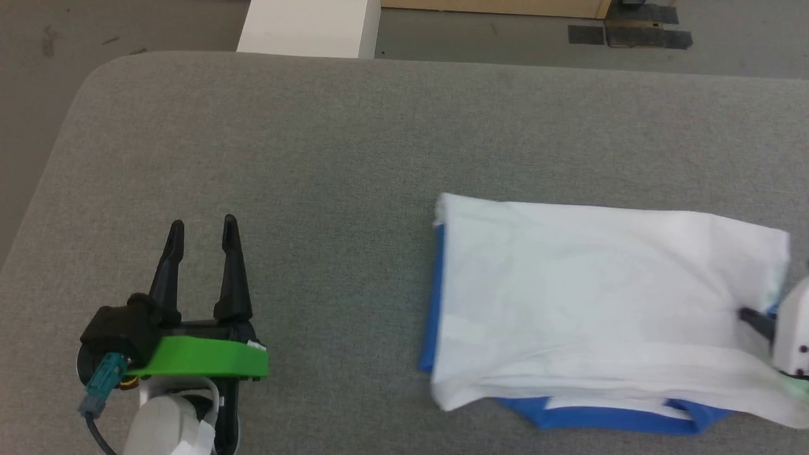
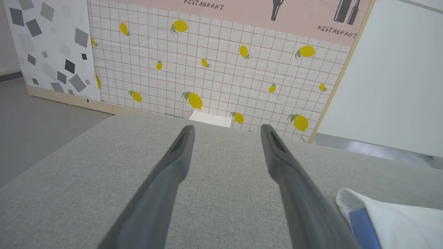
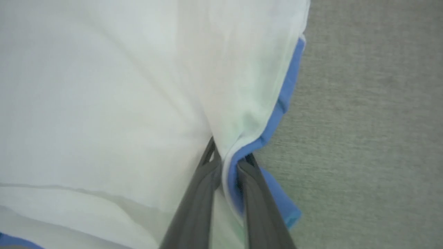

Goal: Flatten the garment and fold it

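The garment, a white T-shirt with blue trim, lies partly folded on the right half of the grey table. Blue edges show along its left side and under its near edge. My right gripper is at the shirt's right edge, shut on it. In the right wrist view the two fingers pinch a fold of white and blue cloth of the garment. My left gripper rests open over bare table at the lower left, well apart from the shirt. The left wrist view shows its spread fingers and a corner of the garment.
The table's rounded far-left corner drops to grey floor. A white block stands behind the table. A tiled wall panel with lemons rises beyond the table's far edge in the left wrist view.
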Motion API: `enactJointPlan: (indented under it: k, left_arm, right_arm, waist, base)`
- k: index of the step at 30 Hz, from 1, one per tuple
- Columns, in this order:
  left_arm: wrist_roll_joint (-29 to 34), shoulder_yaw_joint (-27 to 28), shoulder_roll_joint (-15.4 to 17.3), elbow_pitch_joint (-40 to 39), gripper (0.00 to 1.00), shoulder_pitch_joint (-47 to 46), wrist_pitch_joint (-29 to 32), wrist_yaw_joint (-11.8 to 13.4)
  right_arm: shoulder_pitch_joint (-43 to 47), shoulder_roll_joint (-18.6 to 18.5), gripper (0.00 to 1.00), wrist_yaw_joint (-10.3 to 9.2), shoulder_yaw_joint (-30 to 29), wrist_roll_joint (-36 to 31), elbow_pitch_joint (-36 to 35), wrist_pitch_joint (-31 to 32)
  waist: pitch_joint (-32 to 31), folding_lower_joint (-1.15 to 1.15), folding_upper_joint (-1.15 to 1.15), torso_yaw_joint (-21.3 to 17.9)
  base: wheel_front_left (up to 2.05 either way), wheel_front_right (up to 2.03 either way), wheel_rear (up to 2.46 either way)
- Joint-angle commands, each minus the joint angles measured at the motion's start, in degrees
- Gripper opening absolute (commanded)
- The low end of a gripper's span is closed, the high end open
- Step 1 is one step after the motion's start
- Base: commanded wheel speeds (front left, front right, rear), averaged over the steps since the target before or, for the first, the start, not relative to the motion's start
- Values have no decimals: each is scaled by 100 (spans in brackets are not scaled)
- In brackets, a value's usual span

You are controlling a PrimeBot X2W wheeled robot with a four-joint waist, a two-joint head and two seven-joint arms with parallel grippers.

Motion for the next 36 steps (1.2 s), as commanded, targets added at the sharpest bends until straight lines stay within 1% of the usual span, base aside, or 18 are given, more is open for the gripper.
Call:
enactJointPlan:
  k: [1,5,7,9,12,18,24,28,31,34,35,36]
  left_arm:
    - [57,15,-31,17,100,56,-26,-28]
    - [44,18,-36,52,100,67,-26,-37]
    - [28,19,-38,75,100,83,-26,-41]
    - [7,33,-40,92,100,102,-26,-36]
    - [-7,58,-41,99,100,152,-26,-18]
    - [-9,73,-44,102,100,245,-26,-21]
    - [-47,36,-45,127,100,283,-26,-27]
    - [-71,14,-45,156,100,321,-26,-35]
    - [-91,-13,-46,168,100,338,-26,-35]
    - [-110,-41,-46,170,100,342,-26,-34]
    - [-128,-91,-46,177,100,312,-26,-34]
    - [-137,-109,-46,180,100,302,-26,-33]
  right_arm:
    - [62,-75,0,-13,-192,-260,121,52]
    - [9,11,0,-13,-582,-758,166,145]
    - [-11,51,0,-13,-619,-923,41,205]
    - [1,45,0,-13,-522,-1052,-204,356]
    - [33,50,0,-13,-329,-1070,-735,601]
    - [123,53,0,-13,33,-812,-2034,1215]
    - [178,200,0,-13,320,-672,-2676,1660]
    - [87,399,0,-13,642,-651,-2764,1746]
    - [-10,584,0,-13,878,-649,-2666,1741]
    - [-150,824,0,-13,1053,-688,-2427,1625]
    - [-307,1055,0,-13,1199,-734,-2132,1484]
    - [-375,1143,0,-13,1255,-742,-2010,1431]
  waist:
    - [-10,0,0,-10]
    - [-53,0,0,-19]
    - [-95,0,0,-22]
    - [-149,0,0,-24]
    - [-246,0,0,-36]
    - [-387,0,0,-38]
    - [-457,0,0,18]
    - [-481,0,0,57]
    - [-485,0,0,97]
    - [-464,0,0,147]
    - [-409,0,0,206]
    - [-385,0,0,227]
  base:
    - [0,0,0]
    - [0,0,0]
    - [0,0,0]
    - [0,0,0]
    - [0,0,0]
    - [0,0,0]
    - [0,0,0]
    - [0,0,0]
    - [0,0,0]
    - [0,0,0]
    - [0,0,0]
    - [0,0,0]
